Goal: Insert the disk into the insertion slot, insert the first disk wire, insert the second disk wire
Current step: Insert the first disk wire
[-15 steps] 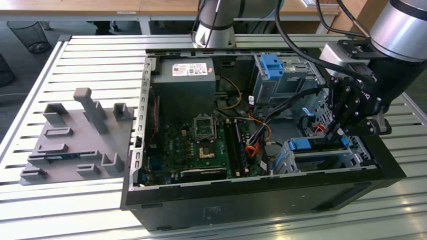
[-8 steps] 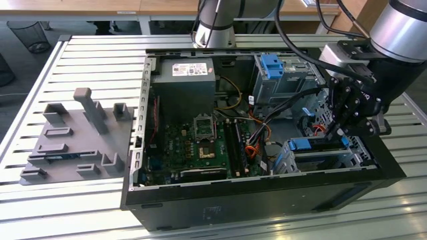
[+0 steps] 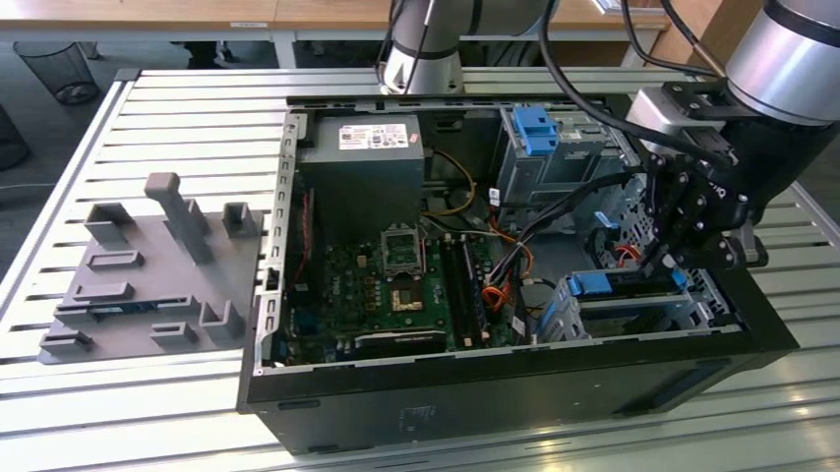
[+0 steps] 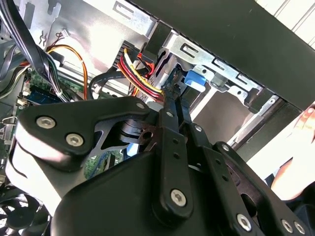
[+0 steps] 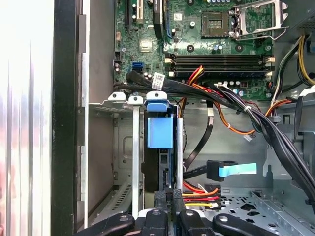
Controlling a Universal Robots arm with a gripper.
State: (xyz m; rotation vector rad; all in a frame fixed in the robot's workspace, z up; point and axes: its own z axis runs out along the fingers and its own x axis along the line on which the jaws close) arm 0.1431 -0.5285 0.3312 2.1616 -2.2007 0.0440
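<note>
The disk (image 3: pixel 628 288) in its bright blue frame (image 5: pixel 160 132) sits inside the insertion slot (image 3: pixel 577 320), the low silver cage at the case's front corner on the exterior view's right. In the first wrist view I see the slot's rails (image 5: pixel 135 157) on either side of the disk's dark edge (image 5: pixel 162 169). My gripper (image 3: pixel 656 264) hangs just above the disk's rear end. Its fingers are shut together (image 5: pixel 168 200) on the end of a red, yellow and black disk wire (image 4: pixel 140 73), whose strands (image 5: pixel 199 194) run straight into the fingertips (image 4: pixel 170 93). A second wire with a black and blue flat plug (image 5: pixel 224 170) lies loose beside them.
The taller grey cage with a blue latch (image 3: pixel 538 133) stands at the case's front. Black cable bundles (image 5: pixel 256 118) cross above the slot and the motherboard (image 3: pixel 393 285) lies lower in the case. A grey fixture plate (image 3: pixel 145 275) rests on the table. A pale hand-like shape (image 4: pixel 298 162) shows outside the case.
</note>
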